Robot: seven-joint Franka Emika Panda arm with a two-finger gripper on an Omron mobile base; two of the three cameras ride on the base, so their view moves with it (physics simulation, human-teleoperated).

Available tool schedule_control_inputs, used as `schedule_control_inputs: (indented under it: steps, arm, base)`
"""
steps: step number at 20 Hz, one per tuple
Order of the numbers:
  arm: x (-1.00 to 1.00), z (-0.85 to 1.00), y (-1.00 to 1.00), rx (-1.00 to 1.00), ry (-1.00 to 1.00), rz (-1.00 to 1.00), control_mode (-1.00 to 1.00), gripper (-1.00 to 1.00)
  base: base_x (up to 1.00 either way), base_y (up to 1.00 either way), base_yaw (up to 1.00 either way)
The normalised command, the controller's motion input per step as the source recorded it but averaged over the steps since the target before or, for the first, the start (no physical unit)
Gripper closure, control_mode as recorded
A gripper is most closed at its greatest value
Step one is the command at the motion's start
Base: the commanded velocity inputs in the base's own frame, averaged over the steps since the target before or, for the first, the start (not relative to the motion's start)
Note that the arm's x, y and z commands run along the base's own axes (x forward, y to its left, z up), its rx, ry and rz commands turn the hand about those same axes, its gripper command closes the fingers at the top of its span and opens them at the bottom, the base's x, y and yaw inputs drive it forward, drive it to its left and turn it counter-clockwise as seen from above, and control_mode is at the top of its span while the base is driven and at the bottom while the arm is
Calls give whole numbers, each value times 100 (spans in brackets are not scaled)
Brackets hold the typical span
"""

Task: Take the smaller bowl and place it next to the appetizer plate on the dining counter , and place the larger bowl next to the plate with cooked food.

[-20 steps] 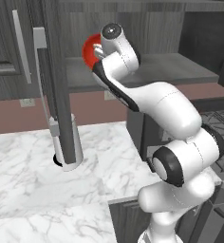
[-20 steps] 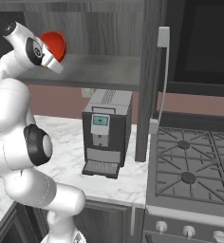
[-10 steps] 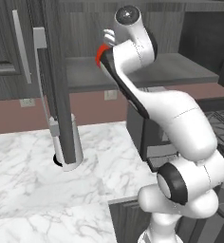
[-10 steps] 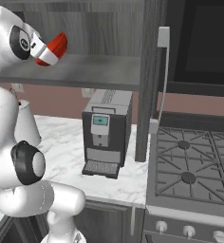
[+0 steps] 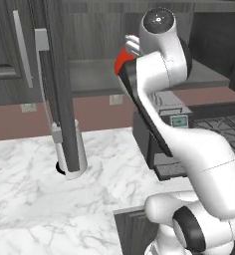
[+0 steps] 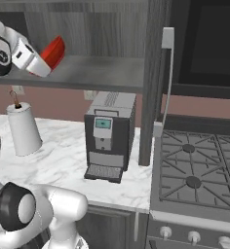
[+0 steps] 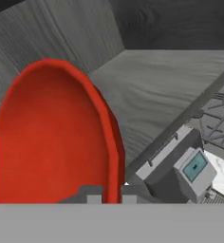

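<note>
Your pincer (image 7: 111, 193) is clamped tight on the red bowl (image 7: 57, 137) rim, bowl tipped on edge right above it, looks like over the grey shelf (image 6: 102, 73), coffee machine (image 6: 107, 136) below.

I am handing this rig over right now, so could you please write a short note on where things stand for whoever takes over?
Gripper: shut on the rim of the smaller bowl, which it holds tilted on edge.
Bowl's position: lifted off the grey cabinet shelf, above the coffee machine.
Done: red bowl picked up.
Left: carry it to the dining counter and set it next to the appetizer plate; then fetch the larger bowl and put it next to the plate with cooked food.
</note>
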Motion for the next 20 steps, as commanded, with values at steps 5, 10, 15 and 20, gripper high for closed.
schedule_control_inputs:
  steps: [5, 10, 15, 20]
  arm:
    - [-100, 0, -70, 0, -20, 0, -100, 100]
    - [-100, 1, -46, 1, -8, 8, -100, 100]
    - [-85, 2, -9, 0, 12, 25, -100, 100]
    - [-69, 0, -1, 0, 11, 38, -100, 100]
  base:
    - [0, 0, 0]
    - [0, 0, 0]
    - [0, 0, 0]
    - [0, 0, 0]
